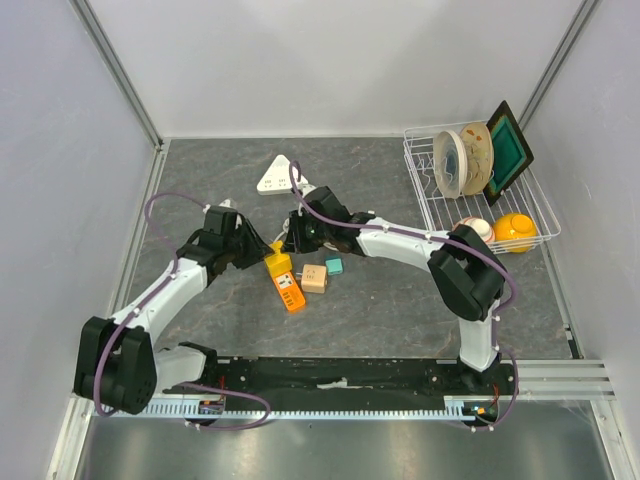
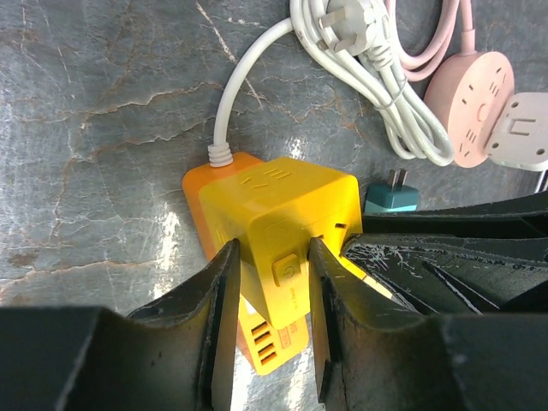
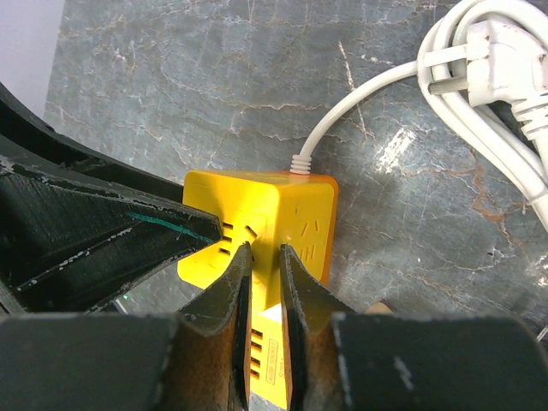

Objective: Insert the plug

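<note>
A yellow-and-orange socket block [image 2: 274,193] lies on the dark stone table, its white cord running off to a coiled bundle that ends in a white plug [image 2: 347,21]. My left gripper [image 2: 274,257] is shut on the block's yellow part, one finger on each side of the power button. My right gripper [image 3: 265,253] is shut on an edge of the block's [image 3: 257,214] yellow part. In the top view the left gripper [image 1: 262,252] and the right gripper [image 1: 290,240] meet over the block [image 1: 280,268]. A small teal plug [image 2: 391,190] lies just beside it.
A beige cube [image 1: 314,278] sits right of the block. A pink round power strip [image 2: 475,103] lies by the coiled cord. A white triangular socket [image 1: 275,175] is at the back. A wire dish rack [image 1: 416,175] with plates stands at the back right, with a yellow cup in it.
</note>
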Tool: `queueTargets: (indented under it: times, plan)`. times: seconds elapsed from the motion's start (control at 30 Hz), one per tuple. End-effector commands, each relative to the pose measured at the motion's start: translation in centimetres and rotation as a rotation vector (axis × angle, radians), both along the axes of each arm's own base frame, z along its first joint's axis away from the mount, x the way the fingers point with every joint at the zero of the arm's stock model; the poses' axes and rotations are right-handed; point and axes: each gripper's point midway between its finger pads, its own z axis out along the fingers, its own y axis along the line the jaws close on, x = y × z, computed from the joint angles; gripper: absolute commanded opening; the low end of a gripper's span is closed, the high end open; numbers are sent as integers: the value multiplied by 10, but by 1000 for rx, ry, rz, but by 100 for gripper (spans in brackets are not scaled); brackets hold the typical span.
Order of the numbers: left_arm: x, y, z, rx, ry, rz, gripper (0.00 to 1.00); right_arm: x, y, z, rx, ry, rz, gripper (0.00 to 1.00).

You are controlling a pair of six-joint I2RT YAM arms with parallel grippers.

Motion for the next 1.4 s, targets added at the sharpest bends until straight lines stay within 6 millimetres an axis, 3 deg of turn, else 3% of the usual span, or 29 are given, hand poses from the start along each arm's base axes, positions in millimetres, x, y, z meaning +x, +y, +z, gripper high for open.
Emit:
queueTargets:
  times: [0.0, 0.37, 0.47, 0.53, 0.6, 0.63, 0.77, 0.93, 1.0, 1.03, 1.13, 1.17, 1.2, 1.23, 1.3, 1.37]
  plan:
    - [-98, 17, -92, 102, 393, 17, 18, -98, -43, -129, -419, 240, 154, 15]
    - [-106, 14, -88, 87, 397, -15, 18, -138, -71, -157, -530, 318, 207, 15]
    - [-104, 14, -87, 92, 383, -19, 18, -146, -65, -158, -548, 314, 236, 16]
    - [-98, 18, -82, 121, 362, -26, 26, -140, -61, -153, -537, 292, 223, 17]
    - [-77, 17, -61, 141, 284, -46, 31, -121, -52, -131, -488, 220, 194, 20]
    - [-75, 21, -54, 170, 275, -43, 37, -111, -42, -109, -444, 177, 180, 23]
    - [-38, 23, 2, 214, 119, -55, 48, -65, -26, -51, -340, 46, 108, 34]
    - [-21, 28, 39, 270, 41, -77, 62, -25, -12, 21, -204, -65, 46, 45]
    - [-16, 28, 53, 276, 4, -85, 68, -11, -17, 38, -171, -88, 12, 47]
    - [-15, 28, 59, 280, -14, -100, 75, -8, -21, 52, -150, -107, -2, 50]
    - [-24, 24, 60, 259, 24, -109, 82, 4, -46, 66, -148, -141, -62, 57]
    - [-28, 22, 58, 257, 43, -111, 84, 14, -62, 67, -164, -152, -108, 60]
    - [-32, 17, 58, 255, 48, -122, 94, 13, -76, 57, -190, -141, -130, 64]
    - [-34, 14, 56, 251, 63, -116, 94, 14, -86, 66, -180, -156, -151, 74]
    - [-40, 11, 47, 277, 104, -113, 94, 18, -114, 53, -204, -133, -198, 84]
    - [-41, 8, 42, 276, 139, -92, 94, 27, -139, 59, -214, -158, -268, 94]
